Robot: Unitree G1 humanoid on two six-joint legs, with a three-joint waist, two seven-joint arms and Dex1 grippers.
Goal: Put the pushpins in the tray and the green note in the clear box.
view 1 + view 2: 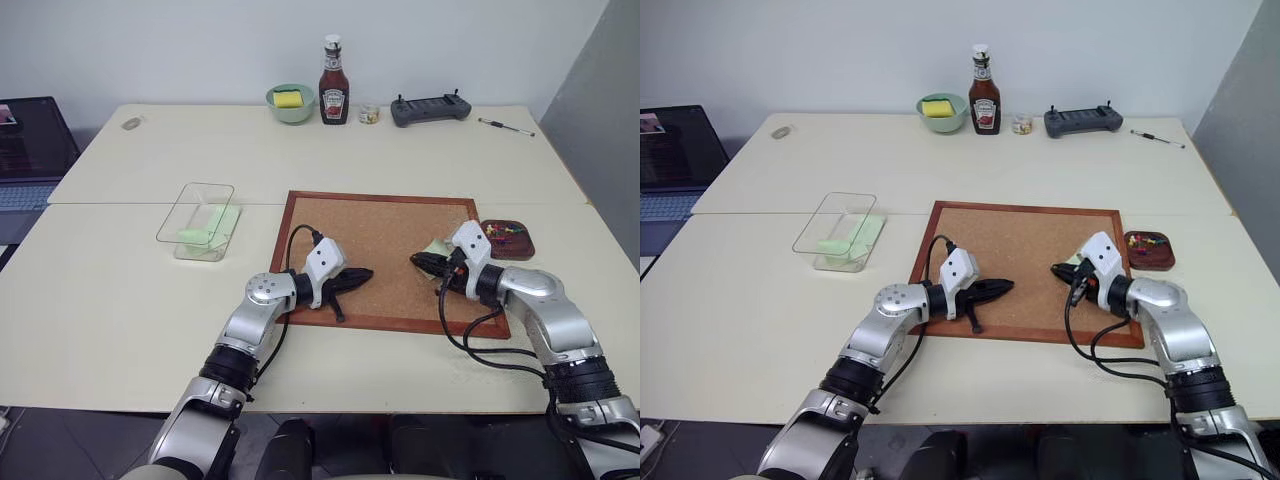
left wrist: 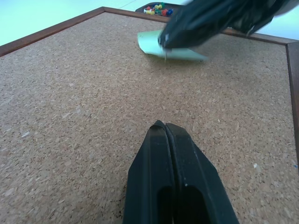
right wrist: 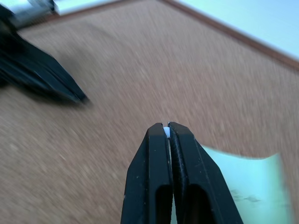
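Corkboard [image 1: 380, 240] mid-table, clear box [image 1: 196, 213] left (perhaps holding notes), tray [image 1: 507, 240] just right.

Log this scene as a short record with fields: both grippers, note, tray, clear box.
left gripper: shut, empty, over the corkboard
right gripper: shut, apparently on a small white pushpin, just above the green note
green note: on the corkboard, at its tray-side edge
tray: beside the corkboard, holds coloured pushpins
clear box: holds pale green slips
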